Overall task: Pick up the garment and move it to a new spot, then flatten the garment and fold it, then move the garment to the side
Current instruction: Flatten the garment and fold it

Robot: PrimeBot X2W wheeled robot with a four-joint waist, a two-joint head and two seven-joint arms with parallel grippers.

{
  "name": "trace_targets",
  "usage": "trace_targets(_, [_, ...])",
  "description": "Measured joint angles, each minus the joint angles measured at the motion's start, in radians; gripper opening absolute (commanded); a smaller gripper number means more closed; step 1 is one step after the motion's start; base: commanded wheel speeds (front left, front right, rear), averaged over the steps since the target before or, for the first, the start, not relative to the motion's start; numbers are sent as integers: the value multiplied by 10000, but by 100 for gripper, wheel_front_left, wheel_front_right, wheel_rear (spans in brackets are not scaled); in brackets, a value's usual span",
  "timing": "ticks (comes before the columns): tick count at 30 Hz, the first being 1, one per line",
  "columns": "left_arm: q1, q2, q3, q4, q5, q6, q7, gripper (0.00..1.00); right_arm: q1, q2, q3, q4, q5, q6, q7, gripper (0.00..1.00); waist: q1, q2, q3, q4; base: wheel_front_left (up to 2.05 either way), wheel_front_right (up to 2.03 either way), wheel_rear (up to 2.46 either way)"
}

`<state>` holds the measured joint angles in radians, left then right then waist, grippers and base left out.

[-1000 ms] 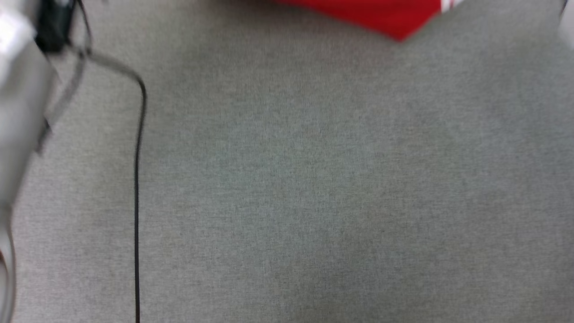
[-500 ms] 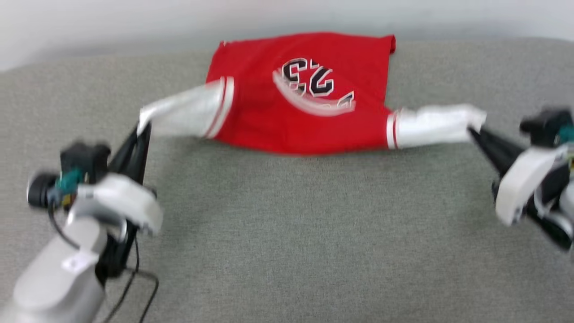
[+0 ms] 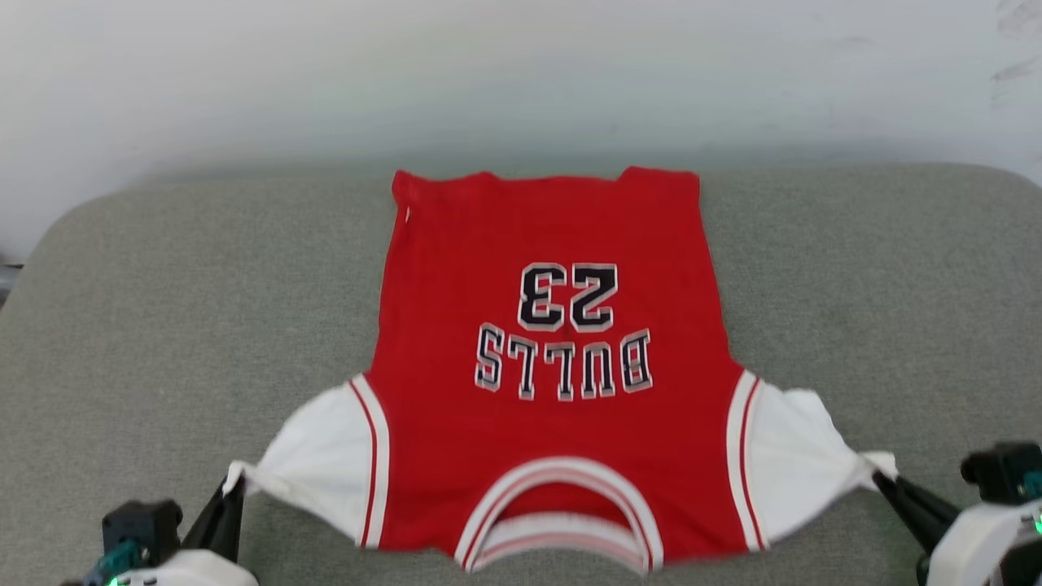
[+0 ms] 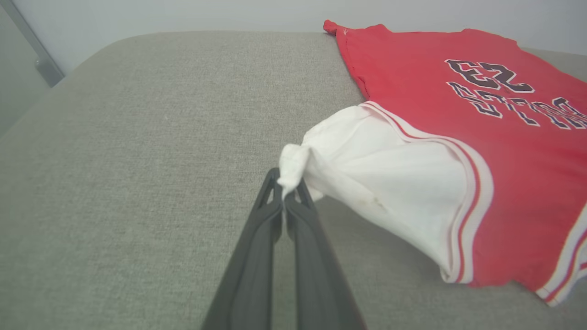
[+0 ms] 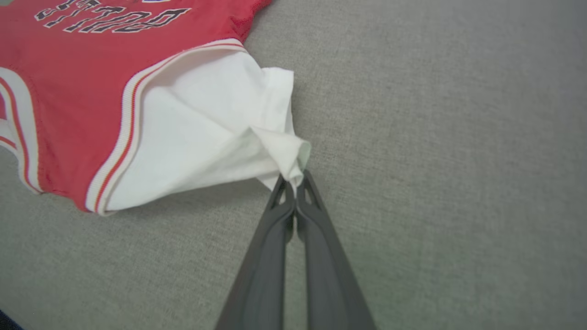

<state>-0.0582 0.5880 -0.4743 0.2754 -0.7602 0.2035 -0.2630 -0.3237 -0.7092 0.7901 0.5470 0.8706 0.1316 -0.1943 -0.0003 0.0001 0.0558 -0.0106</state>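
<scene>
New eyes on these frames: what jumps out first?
The red garment with upside-down BULLS 23 lettering lies spread across the grey cushion, collar toward the robot. The left gripper and right gripper are each shut on a white sleeve tip, with the sleeves stretched outward.

garment (image 3: 545,423) on cushion (image 3: 163,309) — collar nearest | left claw (image 4: 285,188) at left sleeve tip | right claw (image 5: 293,183) at right sleeve tip

Grey fabric cushion (image 3: 163,325) w/ rounded corners, pale wall (image 3: 521,73) behind
</scene>
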Motion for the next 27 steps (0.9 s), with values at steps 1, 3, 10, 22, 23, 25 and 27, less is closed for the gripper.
trace_targets(1, [232, -33, 84, -19, 4, 35, 0, 0, 311, 15, -121, -6, -38, 0, -19, 0, 0, 0, -84, 12, 0, 0, 0])
trace_targets(3, [744, -136, 347, -138, -8, 148, 0, 0, 932, 84, -481, 25, 17, 0, -52, 0, 0, 0, -243, 43, 0, 0, 0])
trace_targets(10, [2133, -577, 740, -355, 125, 324, 0, 0, 2631, 307, -1438, 357, -685, 4, -176, 0, 1, 0, -546, 117, 0, 0, 0])
trace_targets(22, [2069, -913, 878, -562, 869, 198, 0, 0, 3200, 830, -3628, -127, -1369, -4, 107, 100, 2, 0, -567, 260, 0, 0, 0])
trace_targets(23, [2026, -949, 867, -625, 936, 196, 0, 0, 3172, 832, -3850, -232, -1480, -4, 107, 100, 2, 0, -557, 287, 0, 0, 0])
trace_targets(25, [1903, -1022, 872, -784, 1064, 194, 0, 0, 2995, 788, -4397, -500, -1678, -4, 115, 100, 3, 0, -513, 366, 0, 0, 0])
trace_targets(27, [1807, -1081, 911, -924, 1218, 196, 0, 0, 2694, 692, -5010, -872, -1795, -4, 174, 100, 3, 0, -443, 455, 0, 0, 0])
